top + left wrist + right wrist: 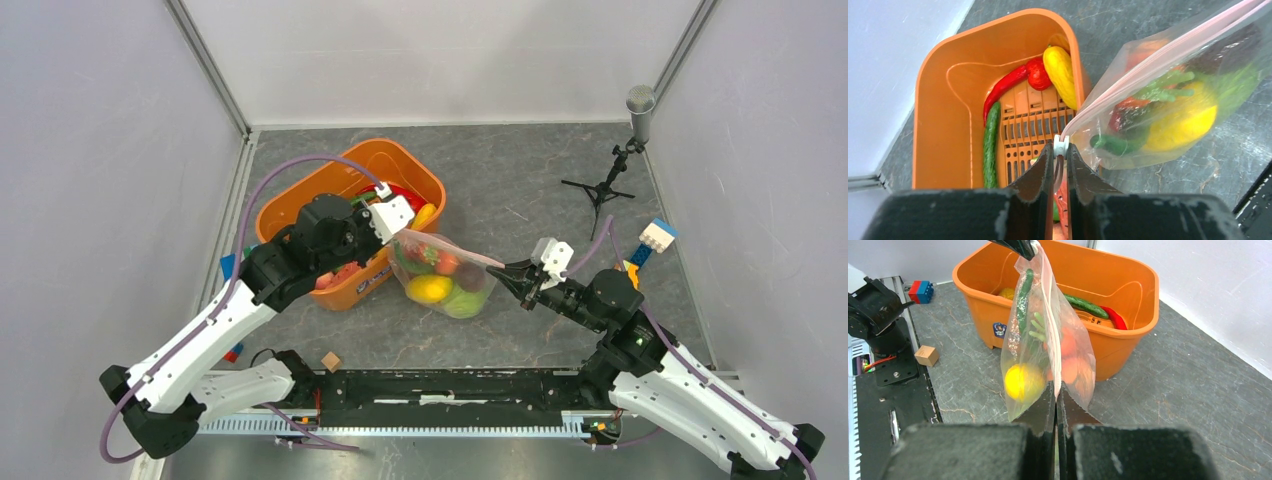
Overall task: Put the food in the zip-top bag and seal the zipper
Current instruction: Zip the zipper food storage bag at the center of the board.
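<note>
The clear zip-top bag (445, 275) hangs stretched between my two grippers, just right of the orange tub. It holds several food pieces, among them a yellow piece (1182, 120), red and orange pieces and green ones. My left gripper (1061, 148) is shut on the bag's left corner, with the white slider (1061, 144) at its fingertips. The pink zipper strip (1158, 62) runs taut from there to the right. My right gripper (1055, 390) is shut on the bag's right end of the strip (500, 264). A red chilli (1003, 90), a green cucumber (990, 145) and a yellow piece (1060, 75) lie in the tub.
The orange tub (300, 205) stands at the left under my left arm. A small wooden cube (331, 361) lies near the front rail. Coloured blocks (650, 243) lie at the right, by a microphone on a small tripod (630, 140). Grey walls close three sides.
</note>
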Robot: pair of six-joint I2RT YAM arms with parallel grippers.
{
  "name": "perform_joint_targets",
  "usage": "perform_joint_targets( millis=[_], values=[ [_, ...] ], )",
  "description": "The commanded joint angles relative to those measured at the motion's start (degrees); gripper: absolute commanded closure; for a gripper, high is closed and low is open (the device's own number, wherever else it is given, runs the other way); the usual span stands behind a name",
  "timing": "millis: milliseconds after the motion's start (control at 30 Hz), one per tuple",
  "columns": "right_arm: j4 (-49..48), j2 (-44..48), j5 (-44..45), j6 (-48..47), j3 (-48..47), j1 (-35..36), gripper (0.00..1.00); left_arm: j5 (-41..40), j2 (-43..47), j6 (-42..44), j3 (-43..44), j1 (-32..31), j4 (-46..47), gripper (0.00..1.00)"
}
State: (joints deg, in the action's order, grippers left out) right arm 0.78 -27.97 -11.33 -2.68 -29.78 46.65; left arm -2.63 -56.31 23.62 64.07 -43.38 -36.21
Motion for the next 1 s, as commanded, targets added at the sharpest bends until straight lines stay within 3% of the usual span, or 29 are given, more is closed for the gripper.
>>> perform_joint_targets(
  millis=[0,267,400,433,500,667,767,967],
  values=[
    [-3.6,1.2,1.4,0.1,-0.8,0.0,1.0,-12.2,1.6,0.4,-0.6,2.5,0.4,0.98],
    [-4.3,0.8,1.0,0.3,-0.6,0.0,1.0,-12.6,2.5,0.4,-2.2,2.5,1.9,0.96],
    [-4.5,0.2,1.5,0.3,-0.8,0.0,1.0,-11.3,2.6,-0.4,-2.0,2.5,2.1,0.77],
    [-4.5,0.2,1.8,0.3,-0.8,0.0,1.0,-10.2,2.8,-0.6,-1.9,2.5,2.2,0.69],
    [-4.4,0.2,3.0,0.3,-0.9,0.0,1.0,-8.8,3.3,-1.4,-1.7,2.5,2.8,0.42],
    [-2.6,-0.7,7.3,0.2,-2.6,0.0,1.0,-5.2,5.4,-4.2,-0.2,2.6,4.0,0.13],
    [-0.2,-1.8,12.8,-0.4,-5.2,0.0,1.0,-3.2,7.1,-6.0,0.9,2.6,5.3,0.01],
    [5.2,-5.2,22.0,-4.1,-12.9,0.0,1.0,-0.1,9.0,-8.9,2.8,2.6,7.0,0.0]
  ],
)
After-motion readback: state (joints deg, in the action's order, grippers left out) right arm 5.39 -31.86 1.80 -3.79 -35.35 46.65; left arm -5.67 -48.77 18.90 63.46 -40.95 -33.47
